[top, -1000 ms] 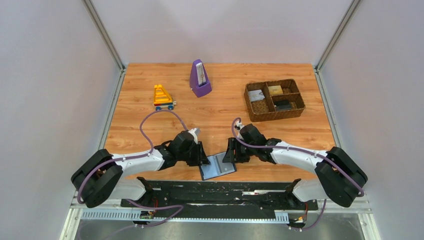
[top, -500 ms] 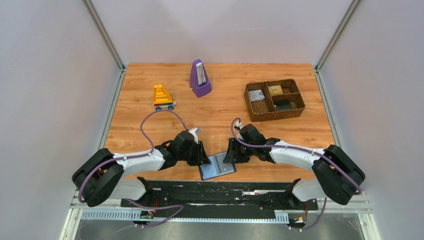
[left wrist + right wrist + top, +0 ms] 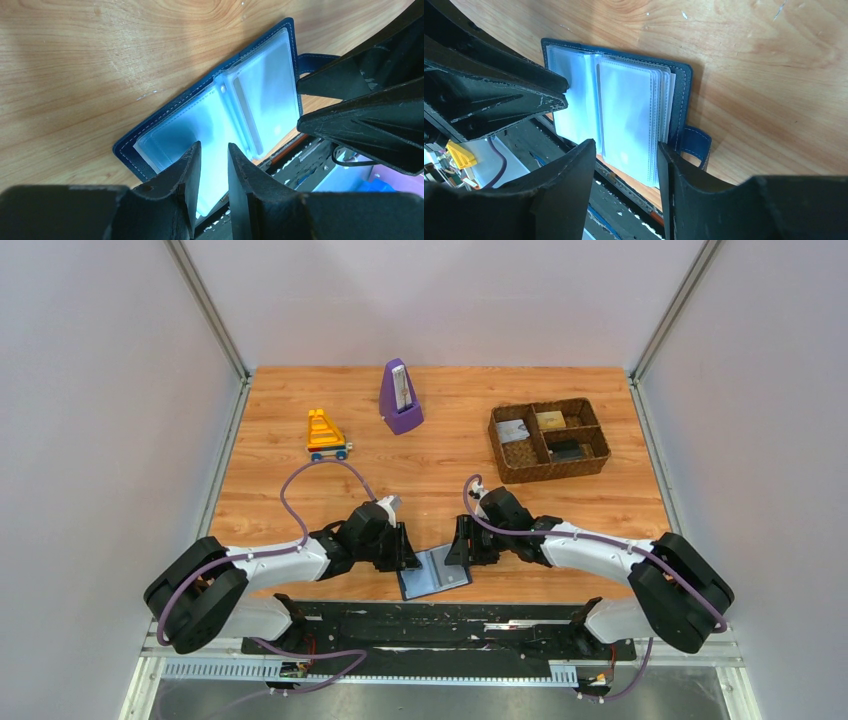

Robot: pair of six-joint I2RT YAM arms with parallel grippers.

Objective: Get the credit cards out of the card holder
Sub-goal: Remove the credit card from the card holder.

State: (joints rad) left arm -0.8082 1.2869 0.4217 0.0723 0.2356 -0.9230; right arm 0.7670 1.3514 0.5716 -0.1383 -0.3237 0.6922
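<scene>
The card holder [image 3: 435, 573] lies open at the table's front edge, dark cover down, blue-grey sleeve pages up; it also shows in the left wrist view [image 3: 235, 110] and the right wrist view [image 3: 624, 110]. My left gripper [image 3: 408, 552] hangs over its left page [image 3: 214, 150], jaws a narrow gap apart with nothing between them. My right gripper [image 3: 460, 545] is part open over the stack of right pages [image 3: 626, 147]. I make out no credit card in the sleeves. One dark card [image 3: 566, 450] lies in the woven basket.
The brown woven basket [image 3: 548, 440] at the back right also holds a whitish printed card [image 3: 513, 430] and a gold-tan card [image 3: 550, 420]. A purple metronome [image 3: 399, 397] and a yellow toy [image 3: 324, 434] stand at the back. The holder lies just behind the table's front rail.
</scene>
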